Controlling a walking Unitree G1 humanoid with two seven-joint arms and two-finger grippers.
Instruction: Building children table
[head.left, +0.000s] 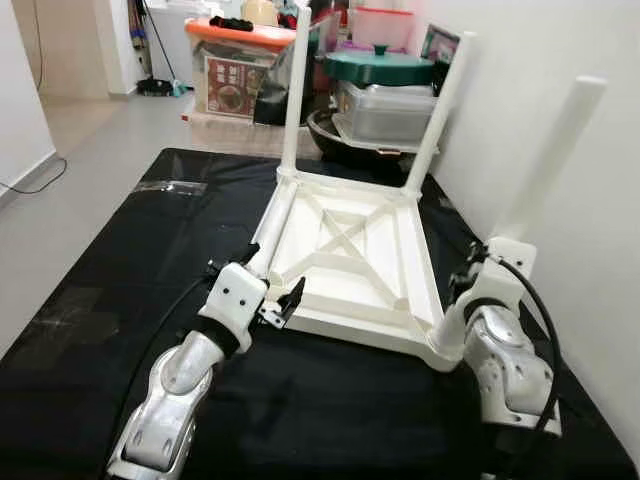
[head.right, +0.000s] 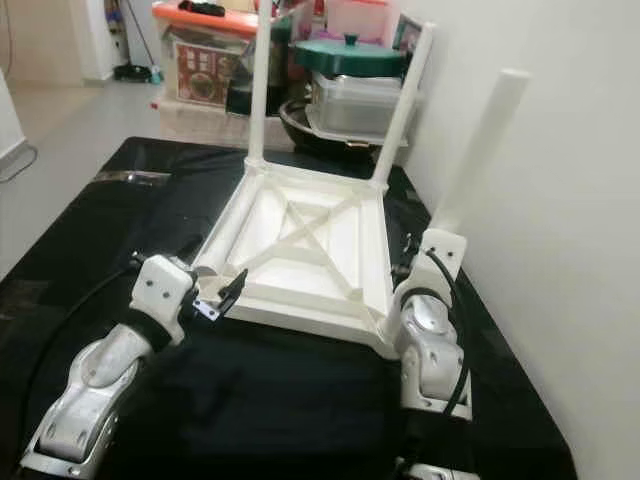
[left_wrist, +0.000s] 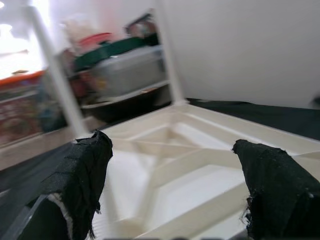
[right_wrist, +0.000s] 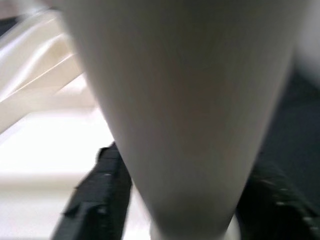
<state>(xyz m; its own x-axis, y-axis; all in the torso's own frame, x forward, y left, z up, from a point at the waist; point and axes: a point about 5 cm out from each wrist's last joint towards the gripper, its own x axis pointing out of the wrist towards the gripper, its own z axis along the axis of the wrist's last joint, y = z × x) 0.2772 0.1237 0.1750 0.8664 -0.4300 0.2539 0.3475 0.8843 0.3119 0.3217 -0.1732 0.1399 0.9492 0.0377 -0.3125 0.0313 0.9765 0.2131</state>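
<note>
Upside-down white table top (head.left: 350, 255) on the black mat (head.left: 120, 300), three legs standing.

At your 7 o'clock, the left gripper (head.left: 291, 299) has its fingers (left_wrist: 85, 172) spread apart, just at the near left edge of the table top. At your 4 o'clock, the right gripper (right_wrist: 175, 200) has its fingers open around the third leg (head.left: 555, 150) at the near right corner. At 12 o'clock the two far legs (head.left: 296, 90) stand upright. Behind them you see storage boxes (head.left: 240, 65) and a green lid (head.left: 378, 66).
</note>
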